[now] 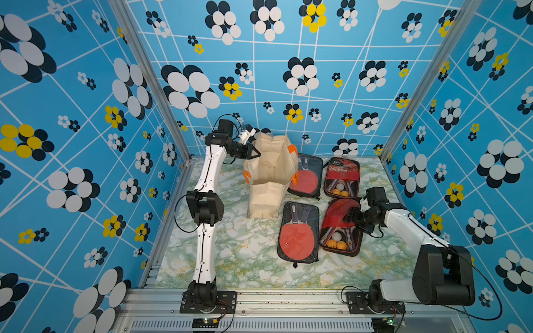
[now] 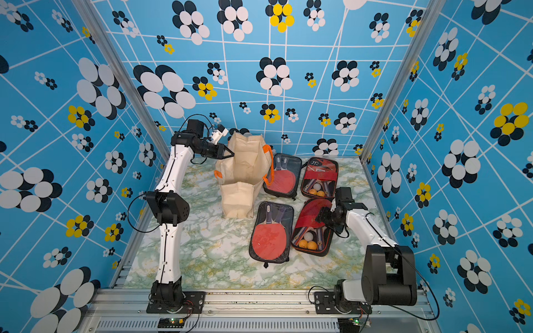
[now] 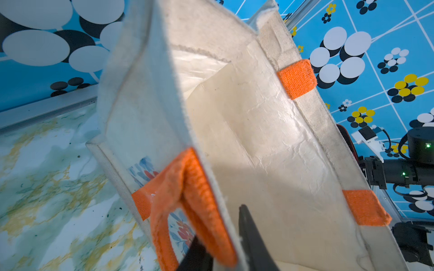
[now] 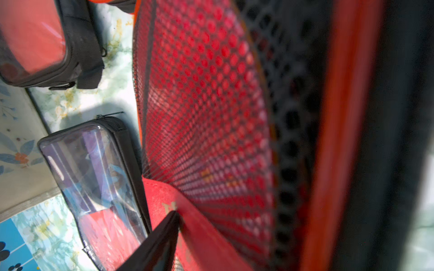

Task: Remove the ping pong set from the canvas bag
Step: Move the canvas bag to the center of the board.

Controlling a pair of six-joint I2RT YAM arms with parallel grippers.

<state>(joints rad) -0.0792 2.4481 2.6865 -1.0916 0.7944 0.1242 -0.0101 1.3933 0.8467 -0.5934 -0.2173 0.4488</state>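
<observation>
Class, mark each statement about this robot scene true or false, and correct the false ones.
1. The tall cream canvas bag with orange handles stands open-mouthed on the green-marbled table. True.
2. The near black clear-windowed case of red paddles sits inside that bag. False: the clear-windowed case lies on the table beside it.
3. The left gripper straddles the bag's rim by an orange handle. True.
4. The right gripper hovers over the bag. False: the right gripper is at the red mesh flap of the near open case.
5. White and orange balls show in that open case. True.
</observation>
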